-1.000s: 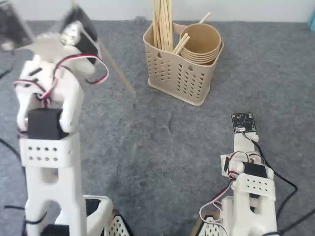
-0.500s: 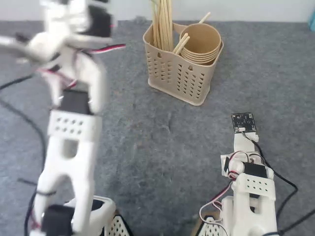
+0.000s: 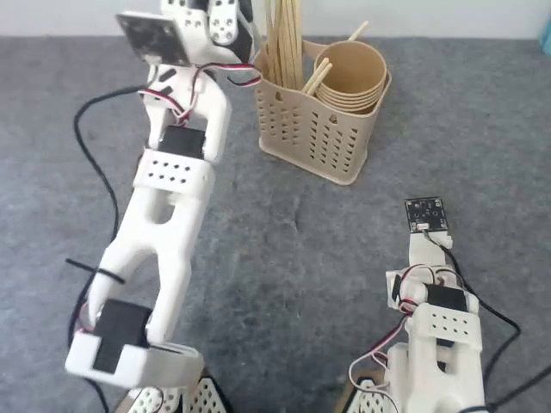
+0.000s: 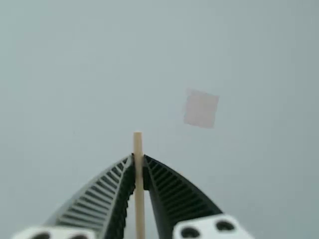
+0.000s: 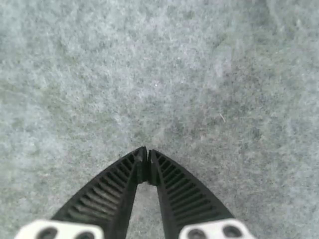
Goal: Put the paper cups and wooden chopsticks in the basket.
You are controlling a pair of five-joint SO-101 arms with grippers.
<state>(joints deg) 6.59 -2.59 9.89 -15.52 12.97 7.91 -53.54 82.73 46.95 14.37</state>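
Far left of the beige perforated plastic basket: white jointed left arm, stretched from the near edge of the table up to the basket's far left corner, wrist close beside the rim. At its tip, black ribbed left gripper, clamped shut on a single pale wooden chopstick. Chopstick pinched between both fingertips, running straight along the line where the jaws meet and poking a little past the tips. Behind it, a plain pale wall with a faint square patch. In the high view, cannot tell the held chopstick apart from those standing just beside the wrist.

In the basket's left part: bundle of pale wooden chopsticks, upright, tops well above the rim. In the right part: stack of brown paper cups, nested, mouths up. Two more sticks leaning at the stack's left rim; cannot tell whether inside the top cup or beside it.

Under and around the basket: grey felt mat.

Right of the basket and nearer the table's front, well apart from it: white right arm, folded low, a small dark circuit board on top of its wrist. Black ribbed right gripper, closed with fingertips touching, holding nothing, pointed at bare grey felt.
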